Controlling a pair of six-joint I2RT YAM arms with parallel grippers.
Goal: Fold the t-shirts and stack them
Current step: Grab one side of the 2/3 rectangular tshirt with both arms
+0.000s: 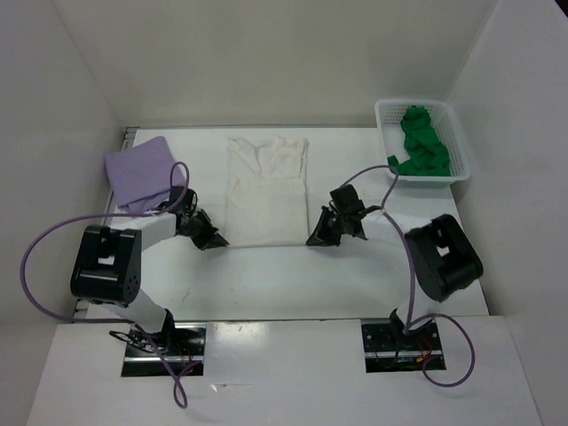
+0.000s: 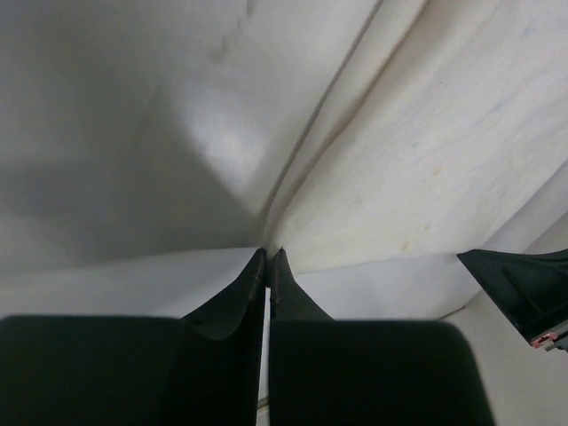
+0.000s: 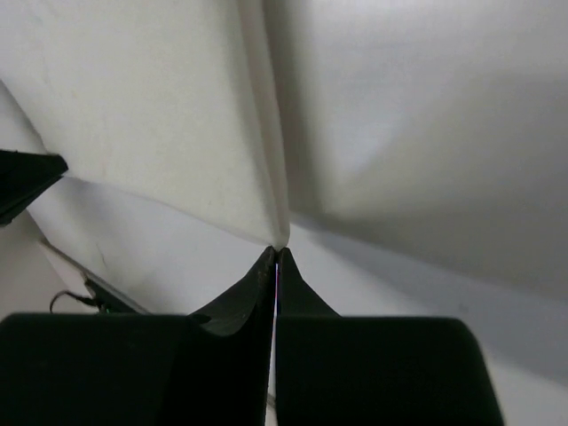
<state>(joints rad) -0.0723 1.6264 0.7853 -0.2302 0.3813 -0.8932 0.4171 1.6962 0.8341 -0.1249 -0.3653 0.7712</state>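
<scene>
The cream white t-shirt (image 1: 266,191) lies flat in a long strip mid-table. My left gripper (image 1: 216,240) is shut on its near left corner; in the left wrist view (image 2: 268,255) the cloth (image 2: 417,151) rises from the closed fingertips. My right gripper (image 1: 316,238) is shut on its near right corner; in the right wrist view (image 3: 276,252) the cloth (image 3: 151,115) meets the closed tips. The lavender t-shirt (image 1: 142,171) lies folded at the far left. The green t-shirt (image 1: 421,146) is crumpled in the basket.
A white plastic mesh basket (image 1: 458,139) stands at the far right corner. White walls enclose the table at the left, back and right. The right gripper's tip shows in the left wrist view (image 2: 524,288).
</scene>
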